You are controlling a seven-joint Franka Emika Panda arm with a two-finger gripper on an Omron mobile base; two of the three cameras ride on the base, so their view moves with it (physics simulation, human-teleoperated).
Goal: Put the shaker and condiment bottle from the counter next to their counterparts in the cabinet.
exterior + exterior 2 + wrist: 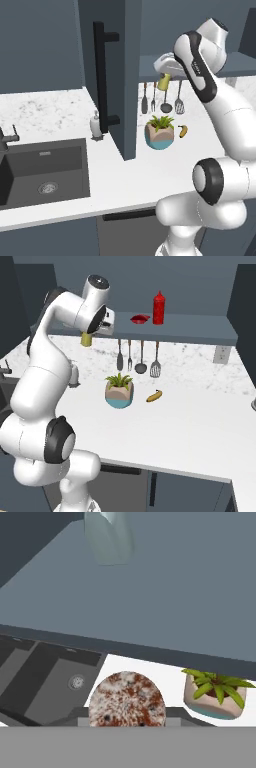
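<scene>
End effector (89,336) is clamped on the small yellow-olive cylindrical shaker (87,339), held in the air level with the front edge of the dark blue-grey wall cabinet's shelf (200,326), well above the plain white countertop. In the hand view the shaker's speckled round end (127,699) sits between the finger tips, just below the shelf lip.

Risks, as I judge them:
- The shaker hangs at about shelf-edge height. Pushed forward without more lift, it could strike the lip and slip or tilt in the grip.
- The open cabinet door with the long black bar handle (102,75) stands close on the arm's left; a wide swing of the elbow could clip it.
- A pale translucent cylindrical object (107,537) stands far back on the shelf in the hand view, possibly the shaker's counterpart; I cannot tell. A long reach could knock it over.
- The red squeeze bottle with pointed nozzle (158,307) and the low flat red object (140,318) stand on the shelf to the right, apart from the held shaker; low risk unless the arm sweeps sideways.

Count, near to far:
- Dark inset sink (45,170): one.
- Potted green plant in a tan and teal pot (119,391): one.
- Yellow banana (154,396): one.
- White pump soap dispenser (95,125): one.
- Hanging metal utensils (137,358): four.
- Shaker in grip: one.
- Red bottle on shelf: one.
</scene>
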